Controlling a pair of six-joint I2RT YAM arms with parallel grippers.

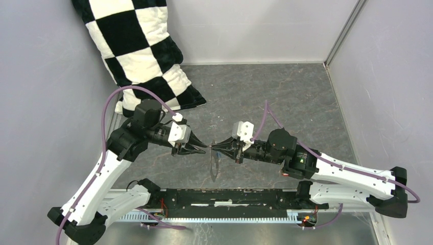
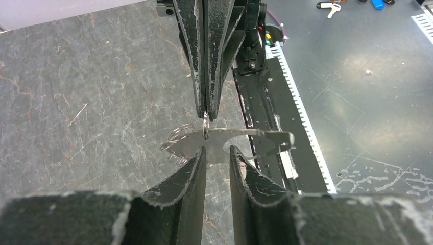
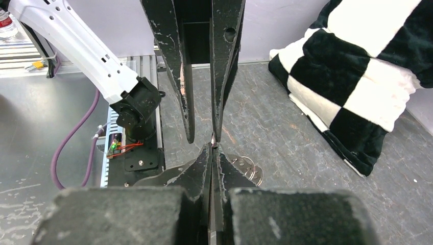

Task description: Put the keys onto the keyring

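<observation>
On the grey tabletop [image 1: 286,97], a checkered pillow [image 1: 143,51] sits far left. My right end effector [image 1: 214,147] is pressed together, pinching the keyring [image 1: 213,168] mid-tabletop. My left end effector [image 1: 205,145] meets it, fingers slightly apart astride the ring; I cannot tell whether it grips.

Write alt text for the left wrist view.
Pointing down from the top edge, the right gripper is shut on the grey keyring, which juts out to the right. The left gripper sits just below it, slightly open, over a grey stone-patterned table.
</observation>
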